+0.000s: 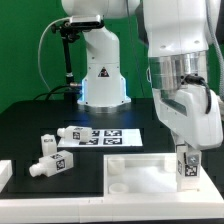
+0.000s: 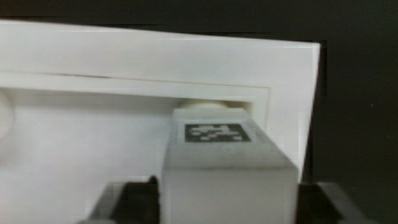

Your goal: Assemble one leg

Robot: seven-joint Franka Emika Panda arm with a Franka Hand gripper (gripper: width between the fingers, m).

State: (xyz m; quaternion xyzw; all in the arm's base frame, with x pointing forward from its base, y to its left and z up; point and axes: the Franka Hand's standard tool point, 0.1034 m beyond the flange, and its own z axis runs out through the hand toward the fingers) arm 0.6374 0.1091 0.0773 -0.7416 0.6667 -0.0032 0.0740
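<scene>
My gripper is shut on a white tagged leg and holds it upright over the right corner of the large flat white rimmed panel. In the wrist view the leg runs between my fingers, its stub end at the panel's corner socket. I cannot tell whether the stub is seated. Three more legs are on the black table at the exterior view's left: one by the marker board, two nearer the front.
The marker board lies flat on the black table behind the panel. The arm's base stands at the back centre. A white block sits at the left edge.
</scene>
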